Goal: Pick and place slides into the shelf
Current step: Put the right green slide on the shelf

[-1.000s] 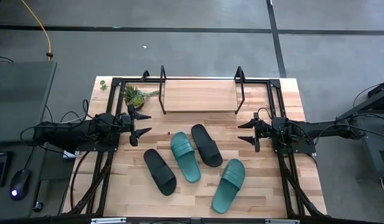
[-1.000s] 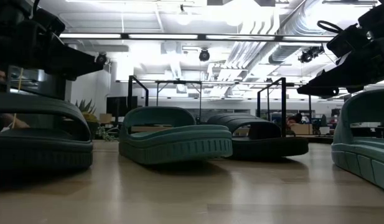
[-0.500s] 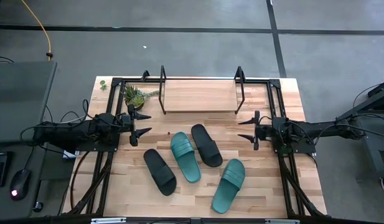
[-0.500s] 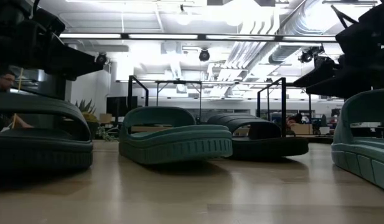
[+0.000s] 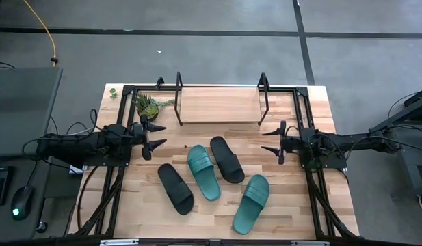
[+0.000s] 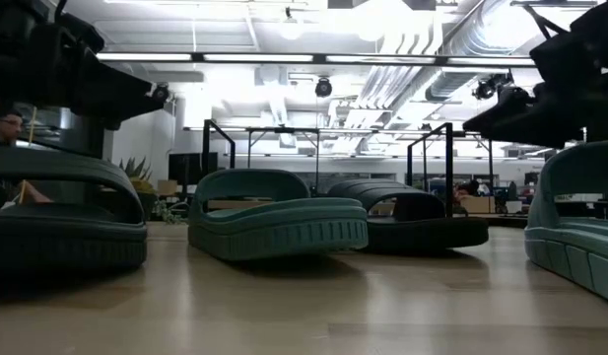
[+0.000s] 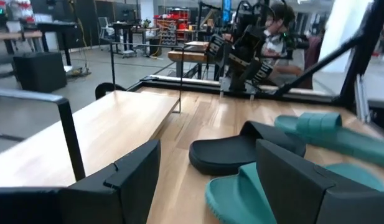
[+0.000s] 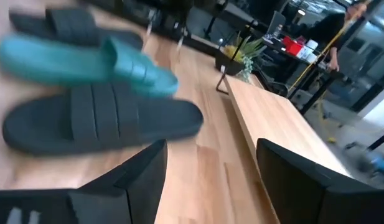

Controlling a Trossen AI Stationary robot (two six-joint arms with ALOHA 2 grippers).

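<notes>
Now I am holding my right end effector [image 5: 280,142] part open and empty, near the black slide [image 5: 227,159] right of centre; I am judging a low approach across its strap safest. The shelf [image 5: 219,104] is standing empty at the far edge.

On my tabletop [image 5: 279,198] a small green plant [image 5: 146,104] sits at the far left corner. A mouse [image 5: 20,203] lies on the side desk [image 5: 22,102].

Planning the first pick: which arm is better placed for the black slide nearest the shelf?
Right, likely. The right claw is open beside that black slide and faces it; the left claw sits farther off, behind a teal slide.
</notes>
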